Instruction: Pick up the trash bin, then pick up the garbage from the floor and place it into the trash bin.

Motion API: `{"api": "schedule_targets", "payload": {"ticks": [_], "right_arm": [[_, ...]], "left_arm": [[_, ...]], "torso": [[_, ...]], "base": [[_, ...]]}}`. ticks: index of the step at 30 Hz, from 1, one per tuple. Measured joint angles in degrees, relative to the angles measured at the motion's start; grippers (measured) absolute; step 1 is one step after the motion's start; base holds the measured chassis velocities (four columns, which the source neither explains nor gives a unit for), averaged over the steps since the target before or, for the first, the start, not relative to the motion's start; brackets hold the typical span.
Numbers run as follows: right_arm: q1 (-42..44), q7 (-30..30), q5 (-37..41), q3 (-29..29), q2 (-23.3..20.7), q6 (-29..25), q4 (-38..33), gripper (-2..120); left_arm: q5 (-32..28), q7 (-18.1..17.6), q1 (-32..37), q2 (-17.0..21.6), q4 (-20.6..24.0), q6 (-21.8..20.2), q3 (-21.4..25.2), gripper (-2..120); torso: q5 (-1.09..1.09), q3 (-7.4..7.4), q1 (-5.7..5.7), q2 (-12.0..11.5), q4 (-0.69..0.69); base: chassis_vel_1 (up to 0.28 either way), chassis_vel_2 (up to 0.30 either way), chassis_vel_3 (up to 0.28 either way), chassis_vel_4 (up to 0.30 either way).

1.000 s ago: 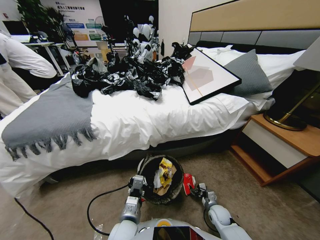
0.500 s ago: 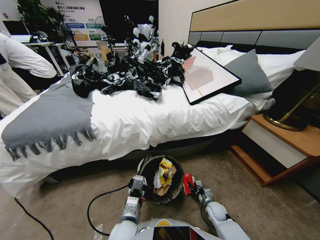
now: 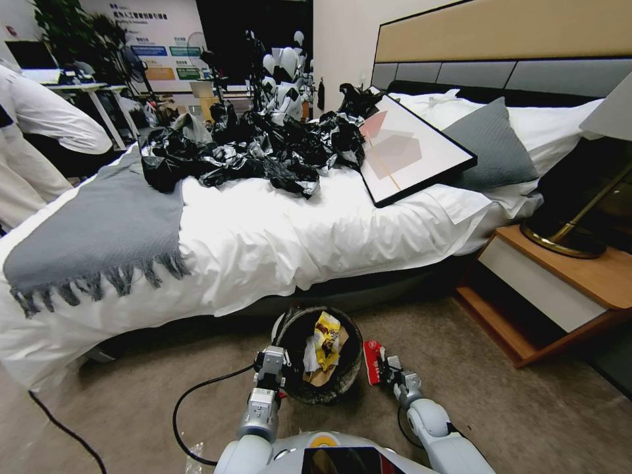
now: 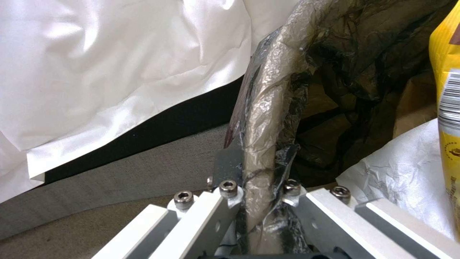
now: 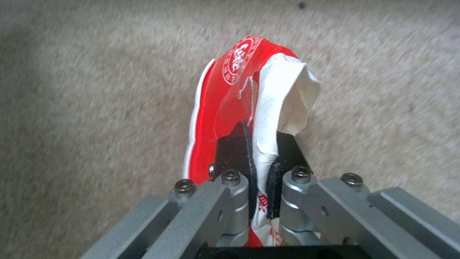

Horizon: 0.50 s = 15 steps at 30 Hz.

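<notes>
I see grey-beige carpet floor [image 3: 540,408] in front of the bed [image 3: 296,243]. A black cable [image 3: 197,395] loops across the floor on my left side. Bed carries white sheets, a grey fringed throw [image 3: 99,230] at the foot end, a heap of glossy black plastic bags [image 3: 263,148] mid-bed, a framed picture [image 3: 411,148] lying tilted beside the heap, and a grey pillow [image 3: 494,145] against the white ones. To my right, a wooden nightstand [image 3: 559,289] stands on the floor, lamp base [image 3: 563,237] on top.
</notes>
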State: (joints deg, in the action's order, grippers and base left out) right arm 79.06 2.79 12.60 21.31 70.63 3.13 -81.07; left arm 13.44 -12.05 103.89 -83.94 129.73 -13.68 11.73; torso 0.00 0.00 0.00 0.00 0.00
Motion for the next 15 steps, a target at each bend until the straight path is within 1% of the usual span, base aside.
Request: {"api": "schedule_targets", "payload": {"ticks": [5,7,9,11,12,15], "right_arm": [[0.57,-0.90,-0.51,0.34,0.13,-1.48,-1.69,1],[1.22,-1.87,-0.83,0.83,0.30,-3.18,-3.84,1],[1.40,-2.15,-1.02,0.99,0.35,-3.82,-4.50,1],[2.07,-2.98,-1.77,1.77,0.64,-6.55,-7.15,1],[2.07,-2.98,-1.77,1.77,0.64,-6.55,-7.15,1],[2.94,-3.57,-1.97,2.93,0.79,-11.09,-11.83,1]], "left_arm": [[0.00,0.01,-0.01,0.00,0.02,0.00,0.02,0],[-0.01,0.02,0.00,0.00,0.06,0.01,0.01,0],[0.00,0.02,0.01,0.00,0.06,0.02,0.01,0],[0.01,0.03,0.05,0.00,0.09,0.03,-0.01,0],[0.01,0.03,0.05,0.00,0.09,0.03,-0.01,0],[0.03,0.03,0.17,0.04,0.13,0.03,0.01,0]], "torso": [[0.00,0.00,0.00,0.00,0.00],[0.00,0.00,0.00,0.00,0.00],[0.00,0.00,0.00,0.00,0.00],[0.00,0.00,0.00,0.00,0.00],[0.00,0.00,0.00,0.00,0.00],[0.00,0.00,0.00,0.00,0.00]], "base": [[0.000,0.000,0.000,0.000],[0.000,0.000,0.000,0.000],[0.000,0.000,0.000,0.000],[0.000,0.000,0.000,0.000],[0.000,0.000,0.000,0.000],[0.000,0.000,0.000,0.000]]}}
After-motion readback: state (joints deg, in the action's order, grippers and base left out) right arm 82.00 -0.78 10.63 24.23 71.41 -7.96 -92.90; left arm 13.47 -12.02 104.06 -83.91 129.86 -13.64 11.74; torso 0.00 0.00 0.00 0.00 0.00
